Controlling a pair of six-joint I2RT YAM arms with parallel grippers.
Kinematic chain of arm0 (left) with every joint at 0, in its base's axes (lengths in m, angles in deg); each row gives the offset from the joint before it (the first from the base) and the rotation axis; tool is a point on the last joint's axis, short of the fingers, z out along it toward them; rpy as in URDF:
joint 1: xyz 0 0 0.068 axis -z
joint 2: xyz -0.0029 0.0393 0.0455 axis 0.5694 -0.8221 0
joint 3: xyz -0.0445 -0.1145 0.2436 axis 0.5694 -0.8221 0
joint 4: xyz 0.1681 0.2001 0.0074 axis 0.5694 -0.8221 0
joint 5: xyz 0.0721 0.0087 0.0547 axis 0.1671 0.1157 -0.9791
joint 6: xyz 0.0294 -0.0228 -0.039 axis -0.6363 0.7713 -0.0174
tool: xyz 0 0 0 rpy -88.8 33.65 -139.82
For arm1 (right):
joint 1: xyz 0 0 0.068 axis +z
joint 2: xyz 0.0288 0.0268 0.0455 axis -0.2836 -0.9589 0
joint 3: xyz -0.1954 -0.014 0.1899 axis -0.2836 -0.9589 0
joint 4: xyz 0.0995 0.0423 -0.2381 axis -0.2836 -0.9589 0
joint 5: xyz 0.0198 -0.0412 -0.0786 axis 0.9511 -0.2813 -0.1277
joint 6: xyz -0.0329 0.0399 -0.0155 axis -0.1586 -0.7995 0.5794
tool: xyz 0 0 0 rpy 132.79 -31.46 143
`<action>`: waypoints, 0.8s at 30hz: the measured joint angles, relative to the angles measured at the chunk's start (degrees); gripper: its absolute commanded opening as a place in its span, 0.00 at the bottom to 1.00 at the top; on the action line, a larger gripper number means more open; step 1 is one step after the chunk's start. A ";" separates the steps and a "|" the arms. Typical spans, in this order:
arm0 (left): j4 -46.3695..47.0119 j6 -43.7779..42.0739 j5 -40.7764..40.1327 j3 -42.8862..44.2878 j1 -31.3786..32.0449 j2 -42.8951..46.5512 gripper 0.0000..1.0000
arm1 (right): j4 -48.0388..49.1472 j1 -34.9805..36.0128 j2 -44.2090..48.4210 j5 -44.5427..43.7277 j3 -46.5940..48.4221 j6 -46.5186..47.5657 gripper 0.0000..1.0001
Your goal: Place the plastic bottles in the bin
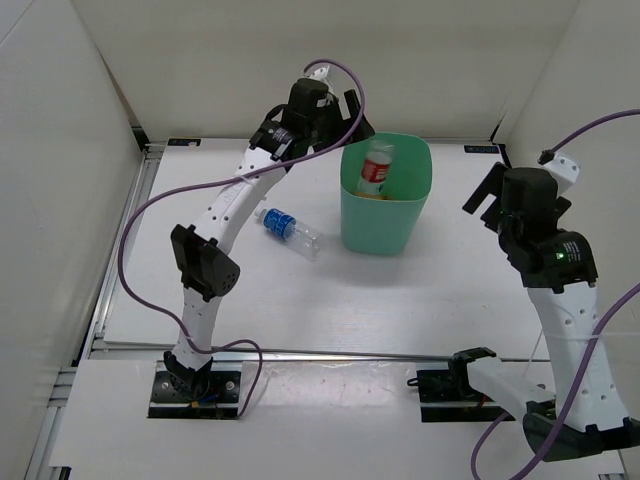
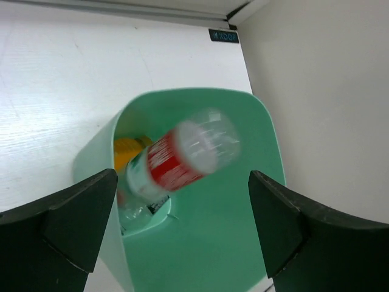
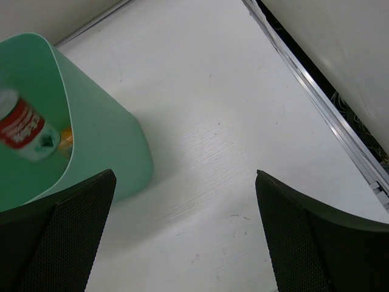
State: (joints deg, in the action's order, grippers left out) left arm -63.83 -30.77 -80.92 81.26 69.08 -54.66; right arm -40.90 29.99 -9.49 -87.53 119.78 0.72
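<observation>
White matte table (image 1: 450, 300): flat work surface. Tall mint-green plastic bin (image 1: 385, 225): smooth, rounded-square rim, tapering down, stands mid-table where both arms look able to reach. Left gripper (image 2: 182, 182) above bin mouth, jaws spread wide, grasping nothing; placed for drop. Right gripper (image 3: 185, 176) likewise wide apart, empty, off to bin's right. Clear red-label bottle (image 1: 377, 170) motion-blurred inside bin mouth, probably falling. Clear blue-label bottle (image 1: 288, 228) lies on table near bin's left. Short orange bottle (image 2: 126, 149) deep inside bin.
</observation>
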 measured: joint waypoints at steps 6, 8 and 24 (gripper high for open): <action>0.59 -0.04 -4.70 0.92 -0.46 1.66 1.00 | 0.28 0.00 -0.87 1.44 -0.76 -0.50 0.99; 1.64 2.60 -6.75 -6.19 -1.49 6.82 1.00 | 0.31 0.00 -1.44 1.90 -0.81 -0.66 0.99; -6.34 22.99 3.87 -37.16 -25.03 9.29 1.00 | 2.45 -0.17 -3.13 7.04 -2.45 -0.11 0.99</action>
State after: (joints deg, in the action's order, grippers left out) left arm -70.17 -7.78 -77.05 44.11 44.05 -45.37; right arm -38.45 29.82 -12.62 -80.49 117.34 0.61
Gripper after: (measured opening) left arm 0.998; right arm 0.989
